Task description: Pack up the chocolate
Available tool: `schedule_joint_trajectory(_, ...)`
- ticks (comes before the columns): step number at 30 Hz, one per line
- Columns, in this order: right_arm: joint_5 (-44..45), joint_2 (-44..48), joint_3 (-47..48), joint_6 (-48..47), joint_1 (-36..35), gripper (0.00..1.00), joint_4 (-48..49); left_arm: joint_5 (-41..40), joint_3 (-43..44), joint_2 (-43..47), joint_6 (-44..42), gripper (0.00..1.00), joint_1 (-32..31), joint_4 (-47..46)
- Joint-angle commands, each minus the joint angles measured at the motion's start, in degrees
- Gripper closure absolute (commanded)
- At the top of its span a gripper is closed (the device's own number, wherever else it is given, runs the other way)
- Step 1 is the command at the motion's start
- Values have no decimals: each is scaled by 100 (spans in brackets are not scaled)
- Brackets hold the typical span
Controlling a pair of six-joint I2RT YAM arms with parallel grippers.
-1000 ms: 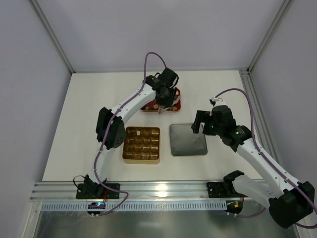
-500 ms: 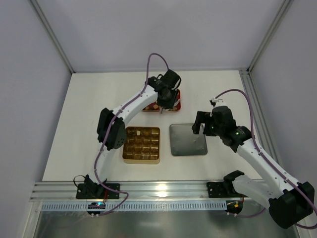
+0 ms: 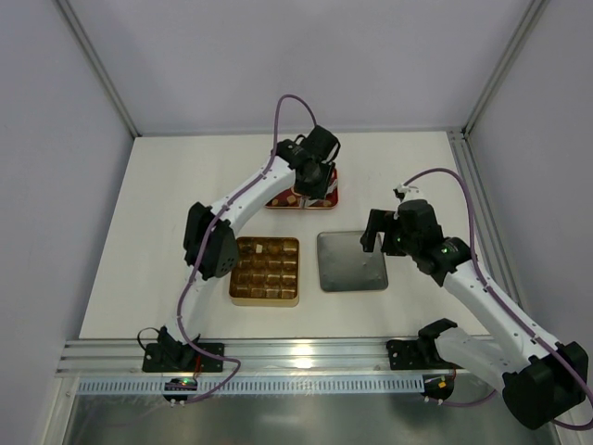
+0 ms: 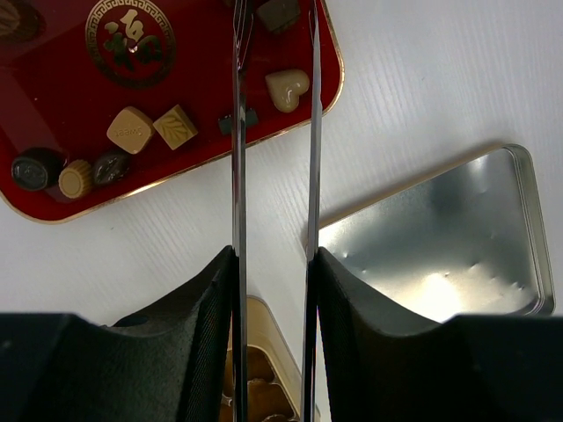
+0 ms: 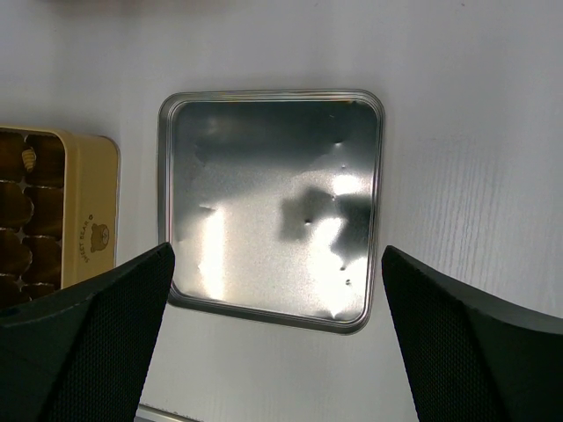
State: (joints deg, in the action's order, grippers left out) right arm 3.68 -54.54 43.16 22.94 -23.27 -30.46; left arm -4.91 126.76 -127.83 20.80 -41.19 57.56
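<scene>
The left arm [image 3: 248,193] reaches to the far side of the table [image 3: 167,204], and the left jaws hang over the red tray [image 4: 53,97] with its gold round emblem [image 4: 130,31]. These jaws stand only narrowly apart, with their two long thin fingers [image 4: 237,132] running parallel. A dark chocolate [image 4: 280,10] sits between the tips at the top edge of the wrist view; I cannot tell whether it is pinched or merely straddled.

The other pieces lie loose on the tray. A cream heart [image 4: 288,88] shows between the two fingers. Two light-brown squares [image 4: 130,129] lie side by side to its left. By the tray's rim there is a row of three: a dark round piece [image 4: 35,169], a tan round piece [image 4: 76,178] and another dark piece [image 4: 112,165].

Nearer the arm bases sits the gold gridded box [image 3: 265,271]. Just beside it on the right, not touching, is a silver tin lid [image 5: 273,202]. The right jaws hover above that lid, spread wide and holding nothing, with both black fingers [image 5: 97,334] at the bottom corners of the right wrist view.
</scene>
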Motion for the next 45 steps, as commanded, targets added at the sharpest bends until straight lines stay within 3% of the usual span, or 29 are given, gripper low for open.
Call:
schedule_joint_trajectory(1,-17,146,0,-62,41,0,93,-37,183,-32,12,60,-12,27)
schedule_joint_trajectory(31,-87,181,-88,-70,112,0,137,-142,139,-146,91,67,-38,-87)
schedule_joint_trajectory(45,-122,137,-79,-44,121,0,180,-476,191,373,-93,73,-29,150)
